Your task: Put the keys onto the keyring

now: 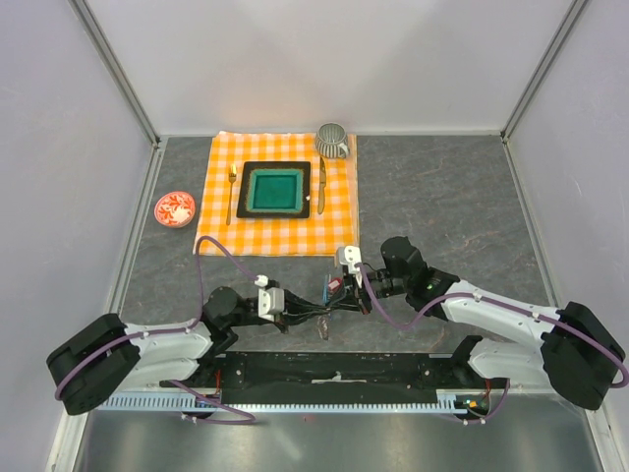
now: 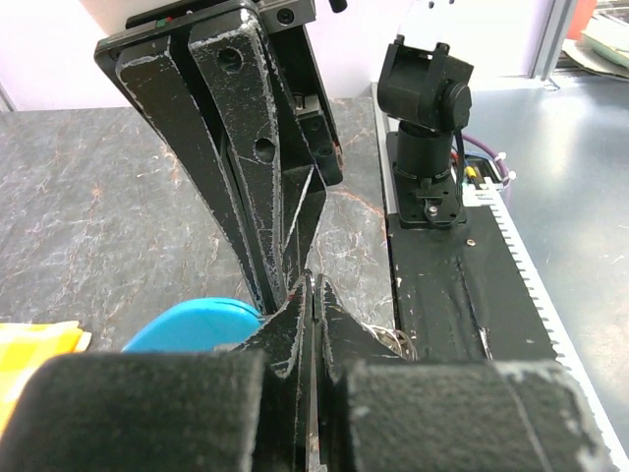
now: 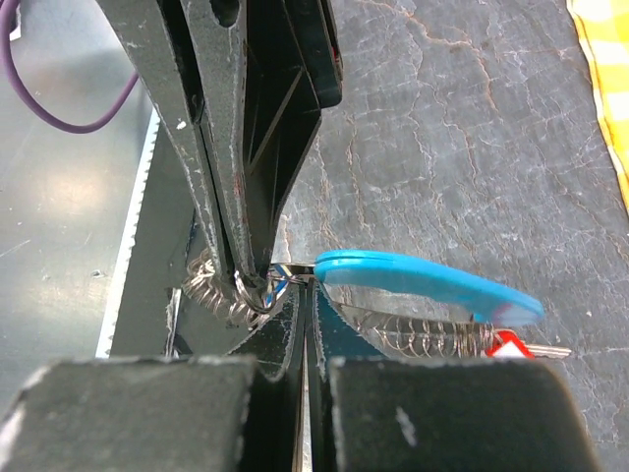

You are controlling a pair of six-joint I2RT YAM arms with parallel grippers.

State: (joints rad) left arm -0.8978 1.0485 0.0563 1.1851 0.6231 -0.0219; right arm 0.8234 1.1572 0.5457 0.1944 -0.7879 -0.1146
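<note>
Well above the near table (image 1: 442, 197) edge both grippers meet, fingers closed tight: left gripper (image 2: 311, 300) nipping the silvery coiled keyring (image 3: 432, 341), right gripper (image 3: 306, 300) the keys (image 3: 423, 283), blue tag above red. Far back, a red bowl (image 1: 158, 209) holds pale bits.

**Ring and keys mostly out of sight**

From the left wrist, the blue tag (image 2: 197, 324) shows only as a sliver left of the closed jaws. The rest is behind the left gripper (image 2: 313, 300). A few coils of the keyring (image 2: 388, 339) peep out on the right. From the right wrist, the right gripper (image 3: 307, 295) covers the keyring's middle and half the red key head (image 3: 509, 344)
</note>
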